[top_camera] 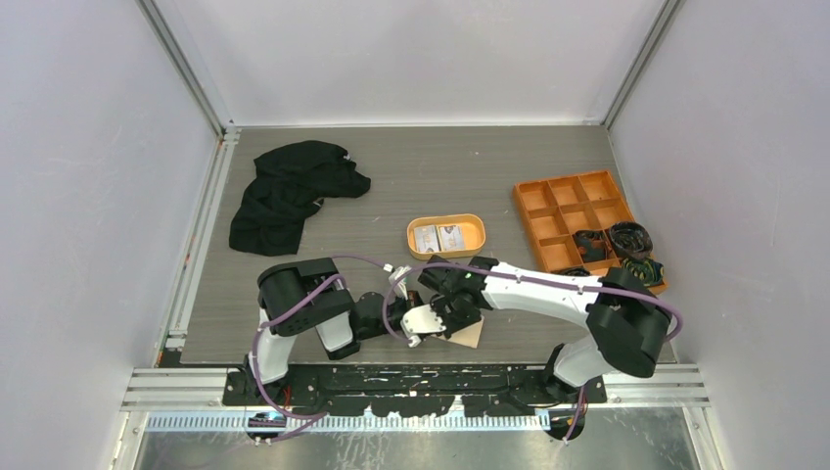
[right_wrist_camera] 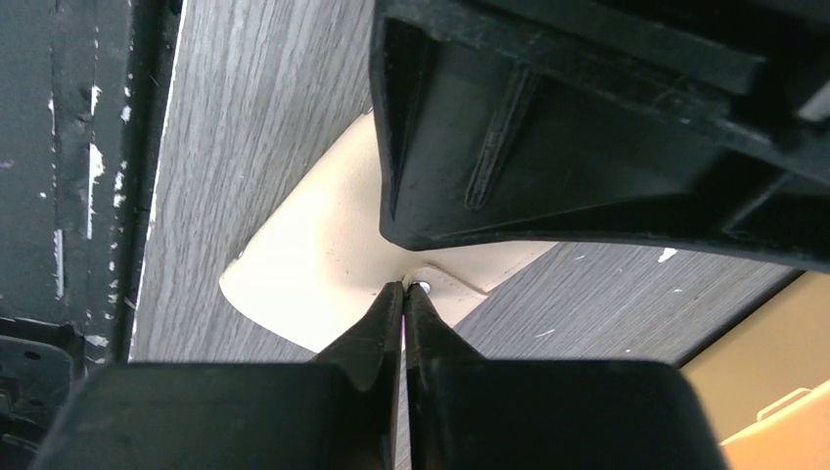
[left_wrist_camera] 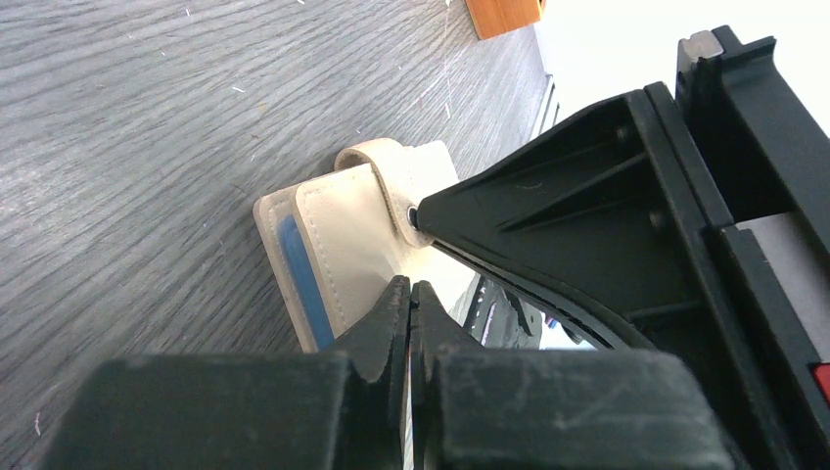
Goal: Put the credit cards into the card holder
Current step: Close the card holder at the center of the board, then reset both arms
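The beige card holder (top_camera: 470, 338) lies near the table's front edge, half under both grippers. In the left wrist view it (left_wrist_camera: 343, 235) shows a blue strip along one edge and a raised snap tab (left_wrist_camera: 377, 162). My left gripper (left_wrist_camera: 409, 292) is shut, its tips over the holder's flap; it also shows in the top view (top_camera: 438, 325). My right gripper (right_wrist_camera: 403, 290) is shut, its tips touching the snap tab (right_wrist_camera: 440, 286) on the holder (right_wrist_camera: 313, 259); it also shows in the top view (top_camera: 456, 311). The pale credit cards (top_camera: 438, 237) lie in the orange oval tray (top_camera: 477, 227).
An orange compartmented box (top_camera: 563, 206) stands at the right, with dark items (top_camera: 626, 240) in its near compartments. A black cloth (top_camera: 289, 191) lies at the back left. The table's front edge and black mounting rail run just in front of the holder.
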{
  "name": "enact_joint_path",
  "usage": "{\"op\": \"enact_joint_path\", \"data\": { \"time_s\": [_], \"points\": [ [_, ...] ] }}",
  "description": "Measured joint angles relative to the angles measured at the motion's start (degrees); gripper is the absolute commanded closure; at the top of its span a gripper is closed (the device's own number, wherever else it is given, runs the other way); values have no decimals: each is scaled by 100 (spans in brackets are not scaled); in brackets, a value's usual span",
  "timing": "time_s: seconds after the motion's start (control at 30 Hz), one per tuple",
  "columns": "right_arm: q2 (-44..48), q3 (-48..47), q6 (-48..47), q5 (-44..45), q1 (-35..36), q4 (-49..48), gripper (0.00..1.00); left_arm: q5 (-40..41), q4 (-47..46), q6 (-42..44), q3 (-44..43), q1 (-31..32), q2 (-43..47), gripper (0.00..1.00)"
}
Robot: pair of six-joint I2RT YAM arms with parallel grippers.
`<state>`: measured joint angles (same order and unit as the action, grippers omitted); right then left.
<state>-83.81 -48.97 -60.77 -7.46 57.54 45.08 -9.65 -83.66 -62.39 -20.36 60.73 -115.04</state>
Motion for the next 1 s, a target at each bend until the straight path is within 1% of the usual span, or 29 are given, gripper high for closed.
{"op": "enact_joint_path", "data": {
  "time_s": [0.1,0.2,0.27,0.33,0.37,0.43,0.57,0.63,0.7,0.73,0.77,0.8,0.83,0.87,0.9,1.0],
  "points": [
    [-11,-39,245,-76,-35,44,56,2,-2,0,2,0,0,98],
    [48,-57,544,-533,-361,105,34,22,15,2,17,0,28,92],
    [247,-57,699,-833,-756,190,25,79,48,17,61,0,96,86],
    [610,-68,822,-1045,-1150,245,19,142,127,57,116,-11,225,77],
    [850,-103,892,-1174,-1390,302,15,170,181,85,142,-20,302,74],
    [1287,-258,1058,-1401,-1818,404,2,225,326,164,192,-39,535,68],
    [1941,-588,1620,-1676,-2603,321,1,378,1027,468,234,-85,1386,56],
    [2240,-645,2164,-1606,-2990,149,0,468,1585,706,232,-87,2013,53],
    [2514,-664,2876,-1274,-3265,-142,0,678,2516,1045,216,-85,2933,47],
    [2647,-664,3220,-1014,-3355,-313,0,767,2855,1176,212,-85,3316,42],
    [2859,-660,3718,-586,-3458,-570,1,946,3565,1397,144,-81,3921,34],
    [3014,-660,3995,-337,-3508,-723,1,1064,3950,1545,107,-83,4310,24],
    [3198,-684,4264,-107,-3545,-835,0,1261,4647,1762,7,-83,4905,13],
    [3338,-750,4483,33,-3558,-866,0,1443,5139,1963,-68,-83,5418,4],
    [3425,-846,4662,114,-3556,-868,1,1639,5608,2138,-162,-83,5934,1],
    [3475,-1182,5215,315,-3554,-903,1,2162,6583,2514,-321,-87,7110,0]
  ]
}}
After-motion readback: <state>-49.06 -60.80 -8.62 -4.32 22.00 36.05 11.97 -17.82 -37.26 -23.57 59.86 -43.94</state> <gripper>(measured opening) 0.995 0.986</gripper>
